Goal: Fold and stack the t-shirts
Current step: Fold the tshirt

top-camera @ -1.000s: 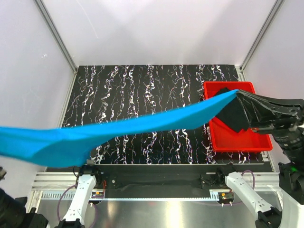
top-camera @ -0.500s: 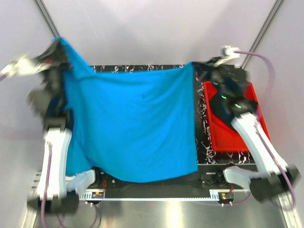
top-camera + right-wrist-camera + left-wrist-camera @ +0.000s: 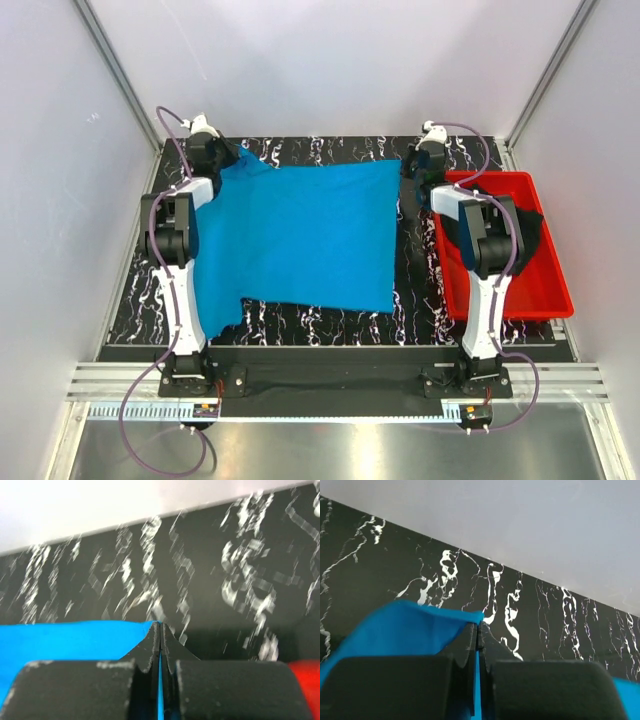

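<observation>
Both arms reach out to the far side of the marbled black table point(image 3: 300, 150). The sky-blue t-shirt point(image 3: 300, 235) lies spread flat across the table's middle, and its far edge runs between the two grippers. Its near edge is close to the arm bases, and one flap trails toward the near left beside the left arm. The left gripper point(image 3: 222, 160) sits at the shirt's far-left corner. In the left wrist view its jaws are pinched together with a thin strip of blue cloth point(image 3: 410, 625) caught between them. The right gripper point(image 3: 408, 172) sits at the far-right corner, and the right wrist view shows the same state: the fingers are pressed together on a sliver of blue fabric point(image 3: 75, 635). Both corners are low, but held clear of the tabletop, not touching it. The red tray point(image 3: 520, 305) stands on the right side of the table, just beside the shirt's right edge and apart from it. The black t-shirt point(image 3: 528, 222) lies bunched in the tray's far half, partly hidden by the right arm.
</observation>
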